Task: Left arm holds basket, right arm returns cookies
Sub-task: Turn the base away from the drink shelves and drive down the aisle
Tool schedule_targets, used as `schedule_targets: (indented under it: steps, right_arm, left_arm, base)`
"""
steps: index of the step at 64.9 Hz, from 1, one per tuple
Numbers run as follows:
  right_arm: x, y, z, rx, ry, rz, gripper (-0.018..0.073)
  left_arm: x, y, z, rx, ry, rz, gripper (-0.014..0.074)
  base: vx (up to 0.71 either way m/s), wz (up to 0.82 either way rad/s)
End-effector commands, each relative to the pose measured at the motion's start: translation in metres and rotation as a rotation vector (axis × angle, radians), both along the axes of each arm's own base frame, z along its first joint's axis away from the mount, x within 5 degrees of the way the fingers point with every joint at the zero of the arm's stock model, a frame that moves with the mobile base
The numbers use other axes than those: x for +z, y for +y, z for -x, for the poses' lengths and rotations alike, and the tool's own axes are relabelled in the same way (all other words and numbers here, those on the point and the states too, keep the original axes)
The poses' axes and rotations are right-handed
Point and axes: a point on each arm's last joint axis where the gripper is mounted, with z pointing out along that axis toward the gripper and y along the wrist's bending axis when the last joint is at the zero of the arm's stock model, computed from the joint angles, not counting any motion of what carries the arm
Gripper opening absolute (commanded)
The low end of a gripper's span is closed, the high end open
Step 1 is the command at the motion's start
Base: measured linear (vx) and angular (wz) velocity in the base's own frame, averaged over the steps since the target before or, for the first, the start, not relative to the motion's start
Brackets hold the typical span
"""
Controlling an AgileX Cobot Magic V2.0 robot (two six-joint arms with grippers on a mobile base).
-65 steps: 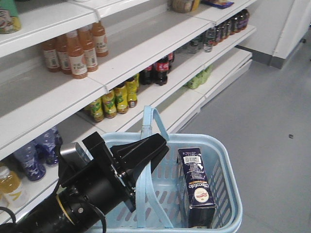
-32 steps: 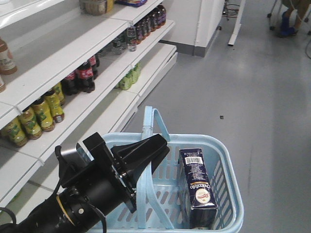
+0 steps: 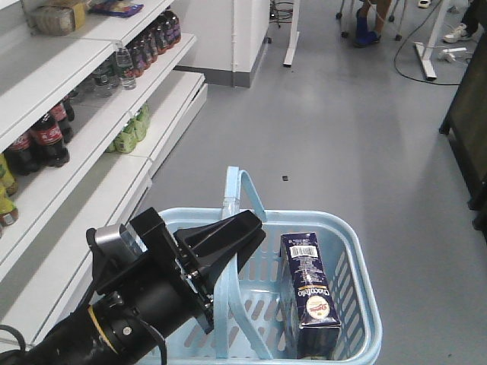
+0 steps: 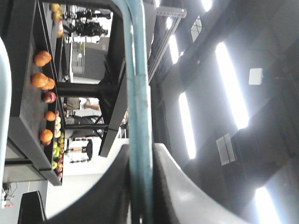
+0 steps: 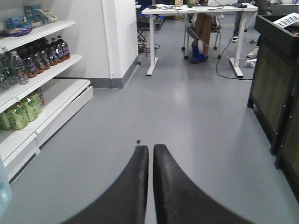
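Note:
The pale blue basket (image 3: 359, 255) fills the bottom of the front view, its hoop handle (image 3: 242, 190) raised. My left gripper (image 3: 255, 226) is shut on that handle from the left; in the left wrist view the handle (image 4: 139, 84) runs straight between the two black fingers (image 4: 110, 189) of the left gripper (image 4: 140, 156). The cookies (image 3: 310, 293), a dark navy carton with a white barcode label, stand upright inside the basket at its right side. My right gripper (image 5: 151, 148) is shut with nothing in it, pointing out over grey floor, and does not show in the front view.
White store shelves (image 3: 91, 163) run along the left with cola bottles (image 3: 44, 137) and green bottles (image 3: 129, 131). A white desk (image 5: 201, 9) with a seated person's legs (image 5: 201, 32) and floor cables lies ahead. A dark cabinet (image 5: 275, 79) stands at the right.
The whole view has swung right: the shelves slid off to the left, and open floor, desk legs and the dark cabinet came in. Basket, cookies and left gripper keep their places in the frame.

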Motion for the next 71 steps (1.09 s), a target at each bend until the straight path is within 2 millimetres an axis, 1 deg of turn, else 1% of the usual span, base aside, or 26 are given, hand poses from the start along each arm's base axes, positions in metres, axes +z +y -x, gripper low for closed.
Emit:
schedule_targets:
  steps: [1, 40, 71]
  right_arm:
    - [0.0011, -0.0002, -0.0005, -0.003, -0.065, 0.017, -0.0006]
    - [0.0011, -0.0002, -0.0005, -0.003, -0.065, 0.017, -0.0006]
    - [0.0011, -0.0002, -0.0005, -0.003, -0.065, 0.017, -0.0006]
  left_arm:
    - [0.0414, 0.0081, 0.0078, 0.001, -0.218, 0.277, -0.0003]
    - [0.0414, 0.0081, 0.0078, 0.001, -0.218, 0.277, -0.0003]
    - [0.0414, 0.0081, 0.0078, 0.001, -0.218, 0.277, -0.0003]
  base:
    - [0.07, -0.31]
    - [0.07, -0.27]
    - [0.10, -0.12]
